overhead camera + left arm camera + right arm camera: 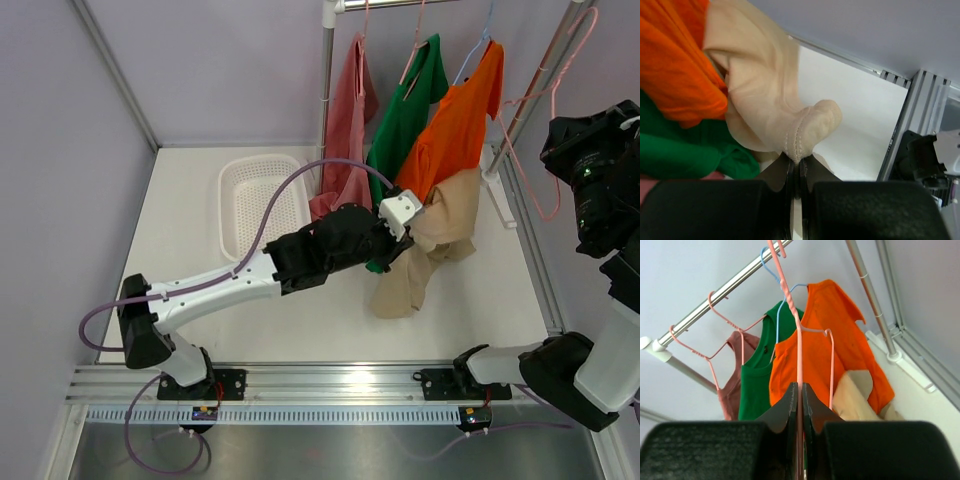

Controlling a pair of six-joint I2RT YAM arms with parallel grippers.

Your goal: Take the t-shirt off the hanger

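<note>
Closest to the lens on your left wrist, the left pincer (796, 167) is clenched on a stitched fold of the beige t-shirt (770, 105), with only a thin bite of cloth between the jaws. Your right pincer (800, 390) is clamped on the wire of the pink hanger (799, 340), held up at the right, apart from the shirt, and from above that wire looks bare. The t-shirt hangs from the left grip and trails onto the counter (190, 230), just below the orange shirt (465, 120) and the green shirt (405, 110) and lying against both. By the look of it the shirt is already off, so your job now is to carry it clear. Draw the left arm back toward you and low, away from the rail (740, 281), so the beige cloth slides off its neighbours rather than dragging them. Go slowly, because that small pinch at the seam could slip. Hold the hanger steady, and don't swing it toward the clothes.
</note>
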